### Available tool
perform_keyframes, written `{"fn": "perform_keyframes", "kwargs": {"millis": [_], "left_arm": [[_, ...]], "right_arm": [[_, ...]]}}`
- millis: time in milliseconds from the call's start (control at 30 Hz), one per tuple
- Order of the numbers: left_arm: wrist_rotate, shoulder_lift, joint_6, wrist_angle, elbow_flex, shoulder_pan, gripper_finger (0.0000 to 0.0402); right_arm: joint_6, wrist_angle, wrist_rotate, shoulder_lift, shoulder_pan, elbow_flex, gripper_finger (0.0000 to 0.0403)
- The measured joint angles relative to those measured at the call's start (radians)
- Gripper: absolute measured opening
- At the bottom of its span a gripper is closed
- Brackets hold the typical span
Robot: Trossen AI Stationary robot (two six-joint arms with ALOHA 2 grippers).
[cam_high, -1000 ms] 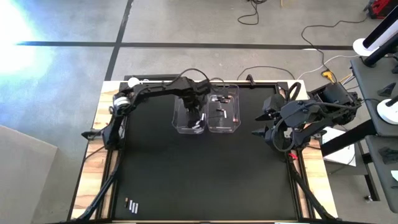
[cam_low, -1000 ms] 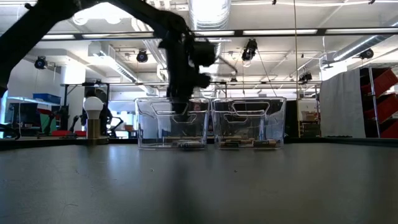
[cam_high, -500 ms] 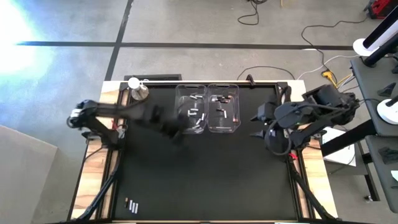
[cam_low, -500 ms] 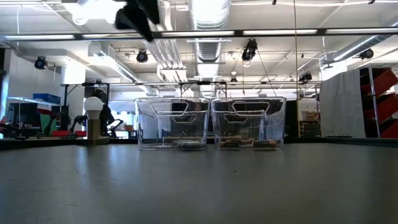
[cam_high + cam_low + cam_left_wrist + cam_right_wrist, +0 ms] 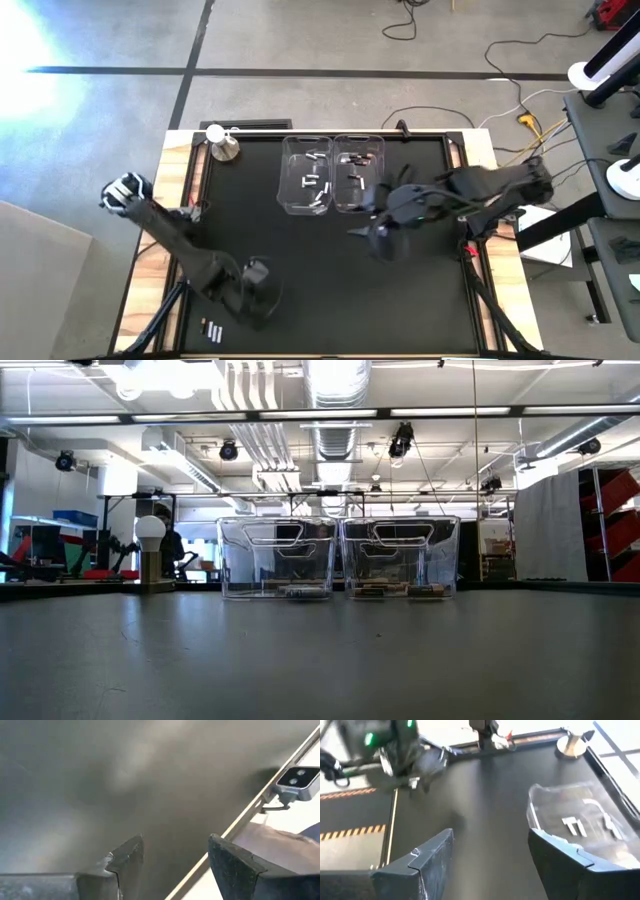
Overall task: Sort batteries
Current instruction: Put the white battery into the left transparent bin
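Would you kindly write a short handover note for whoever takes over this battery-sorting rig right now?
Left claw: open, empty, near the table's front-left, close to the loose batteries.
Right claw: open, empty, over the mat just in front of the right bin.
Done: batteries lie in the left bin and the right bin.
Left: the few batteries at the front-left corner need picking up and sorting.

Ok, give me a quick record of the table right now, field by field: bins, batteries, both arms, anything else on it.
bins: two clear bins side by side at the far middle of the table
batteries in bins: several in each
loose batteries: a few near the table's front left corner
left gripper: low over the front left of the mat, near the loose batteries, jaws open, empty
right gripper: over the mat just in front of the right bin, jaws open, empty
other: white light bulb on a stand at the far left corner
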Motion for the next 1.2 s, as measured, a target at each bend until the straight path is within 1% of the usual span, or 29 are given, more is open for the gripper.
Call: {"fn": "perform_keyframes", "kwargs": {"millis": [67, 167, 300, 433, 567, 700, 867, 1067, 1200], "left_arm": [[0.0, 0.046, -0.071, 0.028, -0.007, -0.045, 0.0196], [0.039, 0.115, -0.147, -0.009, 0.009, -0.102, 0.0196], [0.105, 0.185, -0.204, -0.073, 0.066, -0.15, 0.0196], [0.168, 0.24, -0.247, -0.071, 0.106, -0.183, 0.0196], [0.21, 0.28, -0.316, -0.072, 0.122, -0.221, 0.0196], [0.214, 0.29, -0.388, -0.084, 0.114, -0.248, 0.0196], [0.229, 0.29, -0.461, -0.087, 0.089, -0.251, 0.0196], [0.268, 0.29, -0.513, -0.07, 0.052, -0.252, 0.0196], [0.269, 0.29, -0.513, -0.062, 0.047, -0.252, 0.0196]], "right_arm": [[-0.016, 0.076, 0.0, 0.029, -0.007, -0.018, 0.0251], [0.0, 0.098, 0.0, 0.072, -0.013, -0.022, 0.0247], [0.1, 0.049, -0.027, 0.123, -0.003, -0.014, 0.0237], [0.176, -0.015, -0.044, 0.17, 0.029, 0.01, 0.0228], [0.226, -0.016, -0.042, 0.198, 0.075, 0.019, 0.0221], [0.262, -0.014, -0.038, 0.223, 0.116, 0.02, 0.0219], [0.305, -0.007, -0.034, 0.242, 0.141, 0.02, 0.0221], [0.342, -0.008, -0.034, 0.248, 0.156, 0.02, 0.0219], [0.345, -0.008, -0.034, 0.248, 0.157, 0.02, 0.0221]]}}
